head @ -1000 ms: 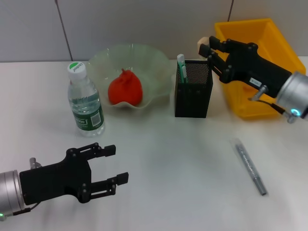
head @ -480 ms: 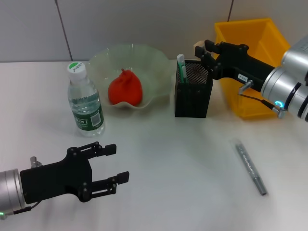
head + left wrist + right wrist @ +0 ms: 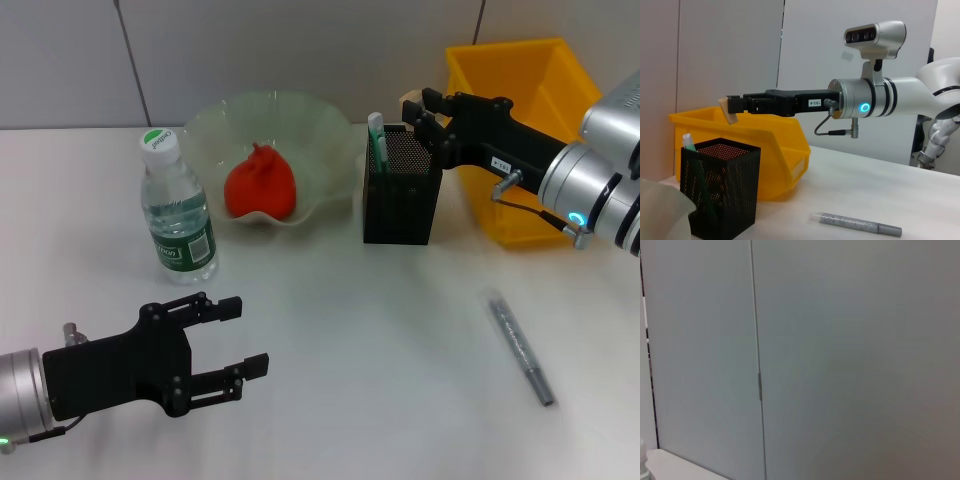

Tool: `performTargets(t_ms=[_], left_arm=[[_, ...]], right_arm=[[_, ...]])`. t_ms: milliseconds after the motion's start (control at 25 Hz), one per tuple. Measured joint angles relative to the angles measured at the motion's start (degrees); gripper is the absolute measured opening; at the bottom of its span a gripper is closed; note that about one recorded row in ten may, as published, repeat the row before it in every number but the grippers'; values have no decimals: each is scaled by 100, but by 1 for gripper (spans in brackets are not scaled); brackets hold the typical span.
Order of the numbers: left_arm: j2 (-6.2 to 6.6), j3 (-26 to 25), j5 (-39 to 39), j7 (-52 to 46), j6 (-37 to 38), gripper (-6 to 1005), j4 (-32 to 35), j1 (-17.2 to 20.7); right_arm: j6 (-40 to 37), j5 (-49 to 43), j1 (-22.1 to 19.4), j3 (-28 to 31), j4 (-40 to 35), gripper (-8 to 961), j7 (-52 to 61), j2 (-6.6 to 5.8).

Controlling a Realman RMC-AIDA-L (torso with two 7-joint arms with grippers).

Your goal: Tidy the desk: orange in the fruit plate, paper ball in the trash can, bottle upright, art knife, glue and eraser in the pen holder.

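My right gripper [image 3: 418, 108] is shut on a beige eraser [image 3: 409, 100] and holds it just above the back rim of the black mesh pen holder [image 3: 400, 190]. From the left wrist view the eraser [image 3: 729, 111] hangs over the pen holder [image 3: 720, 190]. A white and green glue stick [image 3: 377, 135] stands inside the holder. The grey art knife [image 3: 520, 345] lies on the table at the right. The bottle [image 3: 178, 215] stands upright. The orange [image 3: 260, 185] lies in the fruit plate [image 3: 320, 125]. My left gripper [image 3: 245, 338] is open near the front left. The paper ball is out of view.
The yellow trash can [image 3: 540, 70] stands at the back right, close behind the pen holder and under my right arm. The right wrist view shows mostly a grey wall.
My right gripper has carried the eraser to the left, from beside the yellow trash can to above the pen holder. The left arm has stayed put.
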Motion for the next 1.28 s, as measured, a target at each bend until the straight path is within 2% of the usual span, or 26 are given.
performTargets(t_ms=[200, 600, 800, 1160, 1280], left_arm=[[0, -4, -8, -3, 0, 752, 6, -1], [9, -9, -9, -13, 0, 752, 34, -1], [9, -9, -9, -22, 0, 752, 36, -1], [10, -9, -8, -24, 6, 752, 44, -1], [9, -9, -8, -22, 6, 752, 44, -1]], right_arm=[[-26, 10, -19, 0, 2, 273, 2, -6], [-45, 22, -41, 0, -5, 474, 2, -3], [-73, 25, -42, 0, -23, 633, 2, 0], [-141, 34, -41, 47, -35, 635, 10, 3], [-499, 266, -91, 66, -25, 635, 255, -14]])
